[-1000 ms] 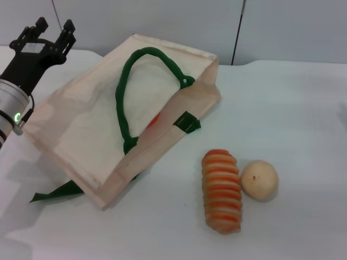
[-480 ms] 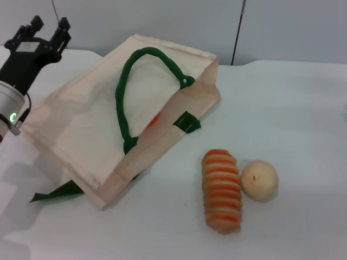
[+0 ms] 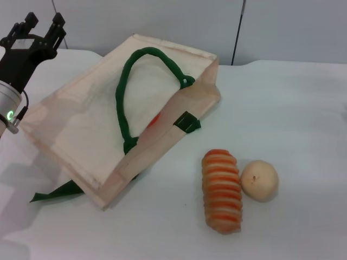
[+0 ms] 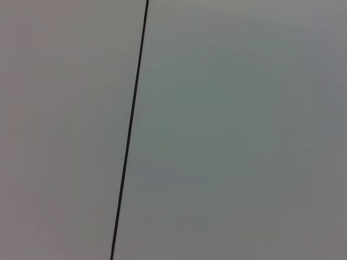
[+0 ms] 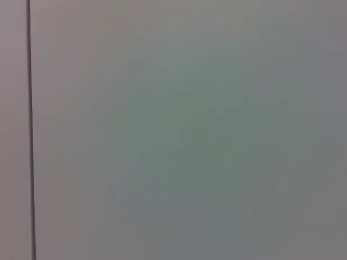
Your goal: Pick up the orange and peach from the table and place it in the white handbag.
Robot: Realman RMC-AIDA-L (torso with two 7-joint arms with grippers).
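The white handbag (image 3: 92, 124) lies flat on the table with its mouth toward the right and its green handle (image 3: 127, 81) on top. A small patch of the orange (image 3: 155, 120) shows inside the bag's mouth. The peach is hidden. My left gripper (image 3: 42, 23) is open and empty, raised at the far left, beyond the bag's far-left corner and apart from it. My right gripper is out of view. Both wrist views show only a grey wall with a dark seam.
An orange-and-cream striped loaf (image 3: 221, 190) lies on the white table to the right of the bag, with a beige-yellow round fruit (image 3: 259, 180) touching its right side. A green strap end (image 3: 57, 190) sticks out under the bag's near-left corner.
My left gripper has moved only very slightly up and to the left, still open. The bag, loaf and beige fruit have not moved.
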